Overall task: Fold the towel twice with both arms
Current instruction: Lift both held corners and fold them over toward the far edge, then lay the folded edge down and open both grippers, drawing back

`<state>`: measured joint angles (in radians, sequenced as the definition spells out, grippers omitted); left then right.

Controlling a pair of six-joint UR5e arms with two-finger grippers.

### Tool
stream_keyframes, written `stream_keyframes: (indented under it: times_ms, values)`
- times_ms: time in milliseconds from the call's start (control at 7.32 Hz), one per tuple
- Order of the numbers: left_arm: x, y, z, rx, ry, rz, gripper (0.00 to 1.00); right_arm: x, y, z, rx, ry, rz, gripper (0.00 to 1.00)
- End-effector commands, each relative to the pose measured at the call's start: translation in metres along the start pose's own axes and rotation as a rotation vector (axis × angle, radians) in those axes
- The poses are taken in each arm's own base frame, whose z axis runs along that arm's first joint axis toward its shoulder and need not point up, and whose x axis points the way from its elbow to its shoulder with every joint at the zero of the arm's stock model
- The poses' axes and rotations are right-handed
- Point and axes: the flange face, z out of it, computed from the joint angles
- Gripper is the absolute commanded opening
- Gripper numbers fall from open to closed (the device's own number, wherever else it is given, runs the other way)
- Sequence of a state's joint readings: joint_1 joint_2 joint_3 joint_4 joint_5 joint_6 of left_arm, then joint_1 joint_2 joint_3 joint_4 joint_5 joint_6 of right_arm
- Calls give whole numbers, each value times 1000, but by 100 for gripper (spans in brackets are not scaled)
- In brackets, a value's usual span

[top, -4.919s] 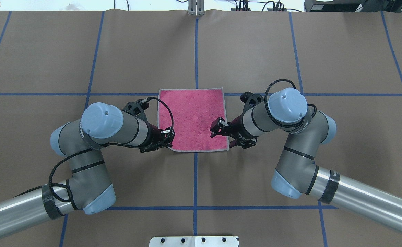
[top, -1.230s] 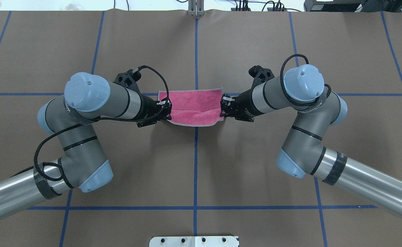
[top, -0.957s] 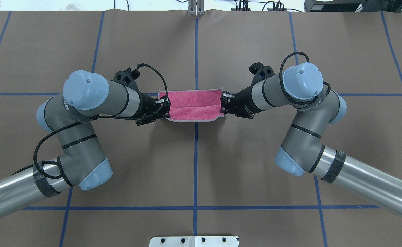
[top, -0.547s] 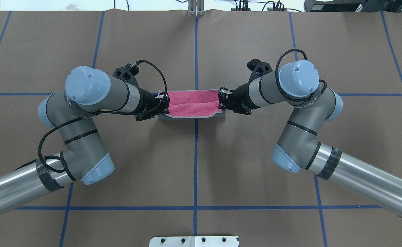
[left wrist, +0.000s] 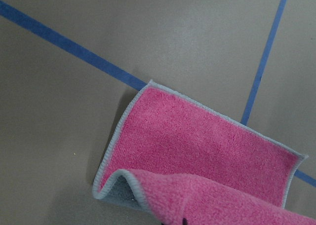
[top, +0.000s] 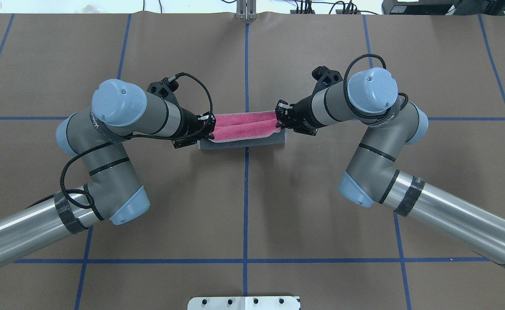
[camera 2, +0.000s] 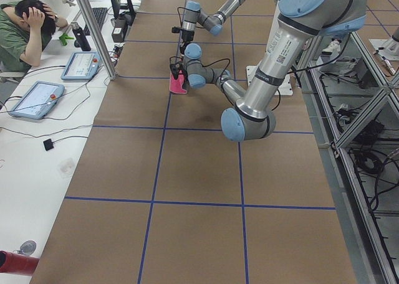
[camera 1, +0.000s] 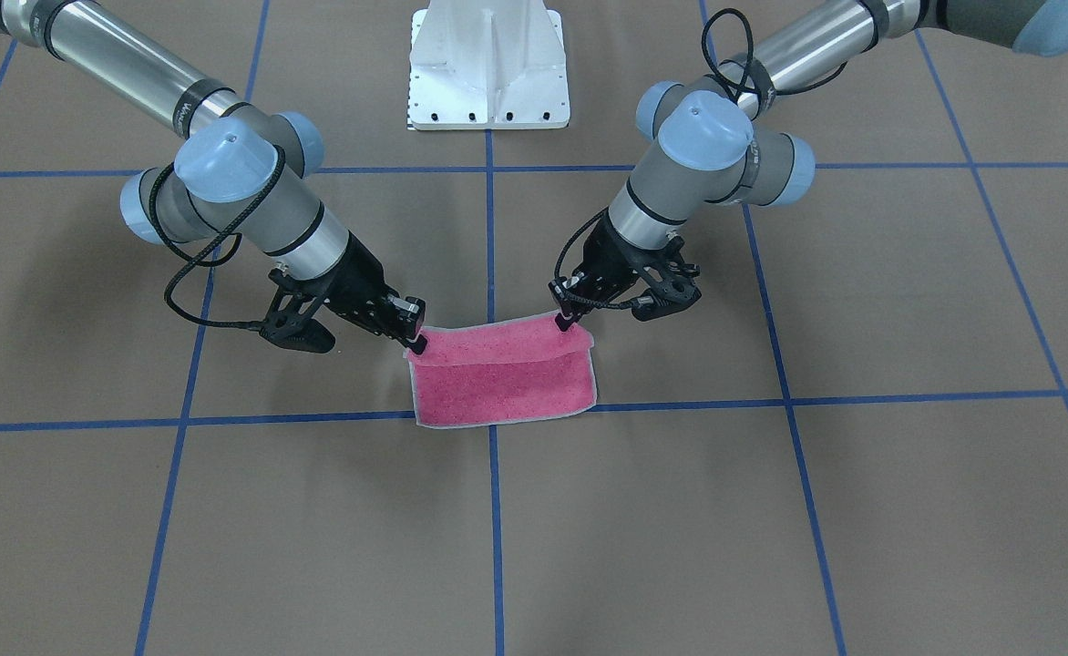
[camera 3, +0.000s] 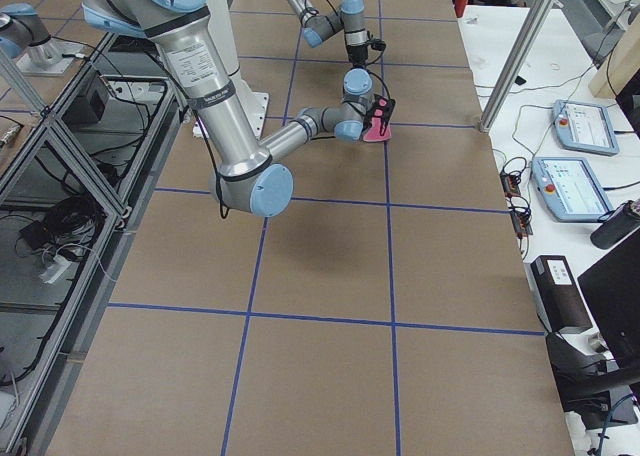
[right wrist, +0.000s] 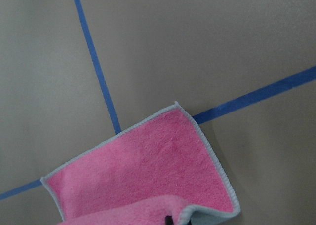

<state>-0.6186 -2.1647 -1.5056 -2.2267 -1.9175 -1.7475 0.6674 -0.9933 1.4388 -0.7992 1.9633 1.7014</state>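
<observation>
Overhead exterior view puts the towel straight out from the white base, well apart from it. It lies on the brown surface, astride the blue tape line that runs away from the base. The left arm and the right arm reach in from either side of the base. Each arm's jaws are closed on one corner of the towel, the two corners of the edge being turned over.

That edge is raised off the surface and held stretched between the arms, above the half that lies flat farther from the base, so the pink face doubles over on itself. A strip of dark grey underside shows on the side toward the base, where the cloth bends.

Both wrist views agree. The far half lies flat, pink up, with its pale border showing, and a curled corner with its grey back sits at the bottom of each picture, right by the jaws.

Holding both corners level and taut looks meant to keep the lifted edge straight, so that it meets the far edge squarely. I judge this to be the first of the two folds, with the edge over the far half but not yet laid down or released.

No container shows in any view.
</observation>
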Motion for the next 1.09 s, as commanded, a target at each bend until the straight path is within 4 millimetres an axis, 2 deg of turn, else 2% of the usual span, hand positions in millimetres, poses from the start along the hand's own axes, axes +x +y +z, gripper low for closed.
stream_keyframes:
  times_ms: [0,273,683,957]
  values:
    - [1,-2,-1,4,2,-2,0,-8,-7,0,15,-6,3,0]
    - [-1,-4,1,6,-3,-6,0,-9,-15,-3,27,-7,8,0]
    - [-2,-6,1,9,-7,-7,0,-3,-21,7,43,12,16,0]
    - [-2,-11,0,15,-6,-11,0,-13,-23,14,45,13,17,0]
